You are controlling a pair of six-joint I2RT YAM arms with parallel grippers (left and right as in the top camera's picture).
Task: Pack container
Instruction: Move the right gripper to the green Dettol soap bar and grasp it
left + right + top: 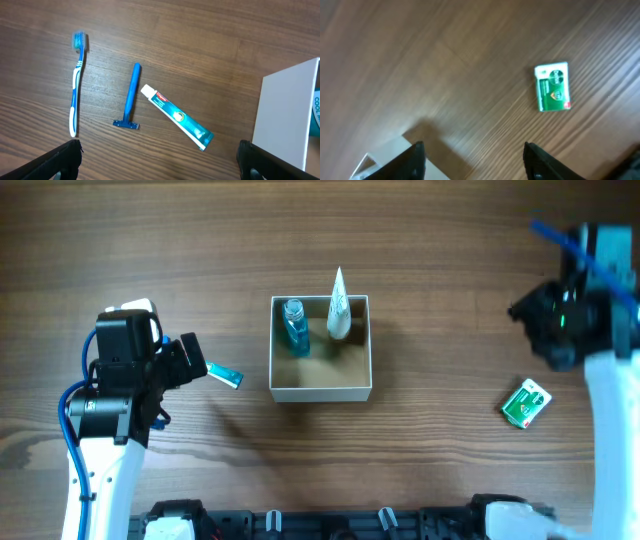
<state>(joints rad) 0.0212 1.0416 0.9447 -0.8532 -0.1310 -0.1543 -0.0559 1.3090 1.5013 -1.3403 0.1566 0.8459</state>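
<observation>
The container point(320, 392), a square white-walled box with a tan inside, stands mid-table and holds a blue bottle point(294, 327) and a white tube point(339, 308). My left gripper point(195, 365) is open and empty, left of the container. The left wrist view shows it point(160, 162) above bare table, with a toothbrush point(76, 82), a blue razor point(131, 97), a toothpaste tube point(177, 117) and the container's white wall point(285, 115) beyond. My right gripper point(530, 315) is open and empty at the far right. A green packet point(527, 402) lies below it.
In the right wrist view the open fingers point(472, 160) hang over bare wood, with the green packet point(552, 86) ahead and a white container corner point(380, 162) at lower left. In the overhead view my left arm hides the toothbrush and razor.
</observation>
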